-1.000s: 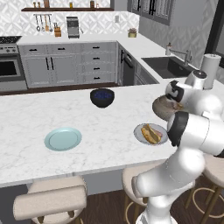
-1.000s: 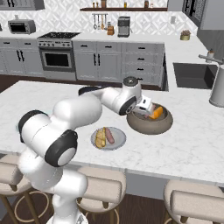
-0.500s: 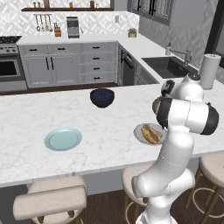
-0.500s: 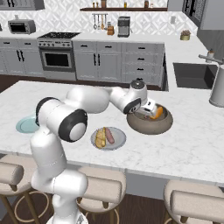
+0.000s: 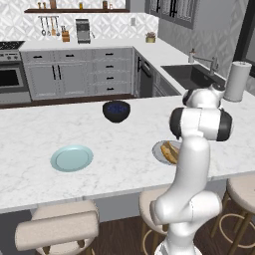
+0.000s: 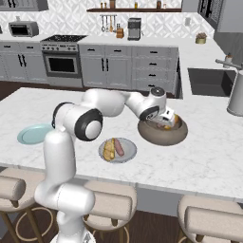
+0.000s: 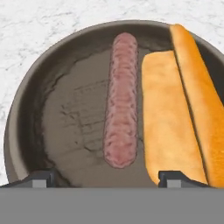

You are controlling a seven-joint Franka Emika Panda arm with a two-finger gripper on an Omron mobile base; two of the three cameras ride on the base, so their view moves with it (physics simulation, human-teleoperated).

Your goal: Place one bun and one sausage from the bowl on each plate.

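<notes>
A brown-grey bowl (image 6: 159,137) stands on the island's right part, and my gripper (image 6: 167,118) hangs just above its inside. In the hand view the bowl's rim (image 7: 26,96) rings a pink sausage (image 7: 121,100) lying lengthwise at the centre and an orange bun (image 7: 175,109) beside it on the right. My gripper (image 7: 107,178) is open, its tips wide apart at the near edge, holding nothing. The light grey plate (image 6: 128,154) carries a bun (image 6: 109,149) and a sausage (image 6: 119,148). The pale blue plate (image 5: 72,158) lies bare to the left.
A dark navy bowl (image 5: 116,110) sits at the island's far side. My arm (image 5: 199,122) stands upright over the island's right end. Stools (image 5: 55,231) line the near edge. A sink (image 5: 191,75) and a paper towel roll (image 5: 236,80) are at the right.
The arm's elbow has swung up from a low bend to a more upright stand. The gripper has stayed over the brown-grey bowl, still open.
</notes>
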